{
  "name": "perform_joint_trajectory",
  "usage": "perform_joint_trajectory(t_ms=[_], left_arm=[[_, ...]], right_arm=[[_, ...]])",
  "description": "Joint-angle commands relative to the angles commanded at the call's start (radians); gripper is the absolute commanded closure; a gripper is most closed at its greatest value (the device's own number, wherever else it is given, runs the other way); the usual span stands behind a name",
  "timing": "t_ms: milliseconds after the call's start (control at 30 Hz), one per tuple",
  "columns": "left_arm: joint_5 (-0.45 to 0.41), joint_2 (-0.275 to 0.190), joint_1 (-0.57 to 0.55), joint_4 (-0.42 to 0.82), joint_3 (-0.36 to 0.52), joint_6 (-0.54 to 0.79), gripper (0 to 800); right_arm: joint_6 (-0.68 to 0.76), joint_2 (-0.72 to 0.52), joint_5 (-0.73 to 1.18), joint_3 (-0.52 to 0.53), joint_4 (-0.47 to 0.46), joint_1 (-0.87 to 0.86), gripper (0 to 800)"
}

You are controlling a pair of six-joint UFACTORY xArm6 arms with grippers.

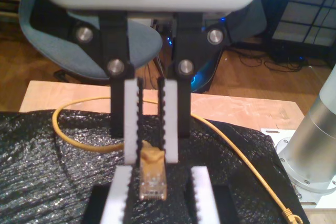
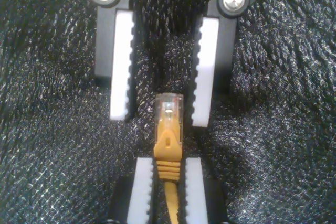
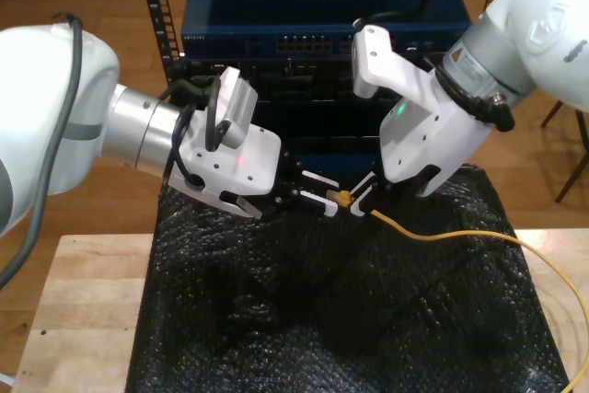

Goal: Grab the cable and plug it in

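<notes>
— Where's the cable (image 3: pixel 442 236)?

— Its clear plug (image 2: pixel 168 109) hangs in the air above the black crinkled sheet (image 3: pixel 276 319) that covers the table (image 3: pixel 74 301). The orange boot just behind the plug is pinched by my second end effector (image 1: pixel 149 150), whose pads are drawn in close on it. That is the arm on the exterior view's right.

— And the rest of the cord?

— It trails from those pads down across the sheet towards the exterior view's right, then curves off past the table's edge.

— What about the other arm?

— My first end effector (image 2: pixel 160 116) comes in from the exterior view's left and faces the second one tip to tip. Its jaws stand only a little apart with nothing gripped, and the plug's tip sits between its pads without touching either.

— Anything behind them?

— A dark blue network switch (image 3: pixel 313 6) in a rack, with a row of ports facing the arms.
</notes>
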Motion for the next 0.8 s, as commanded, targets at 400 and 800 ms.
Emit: perform_joint_trajectory(t_ms=[400, 800], left_arm=[[0.000, 0.000, 0.000, 0.000, 0.002, 0.000, 625], [0.000, 0.002, 0.000, 0.000, 0.003, 0.000, 664]], right_arm=[[0.000, 0.002, 0.000, 0.000, 0.000, 0.000, 793], [0.000, 0.002, 0.000, 0.000, 0.000, 0.002, 793]])
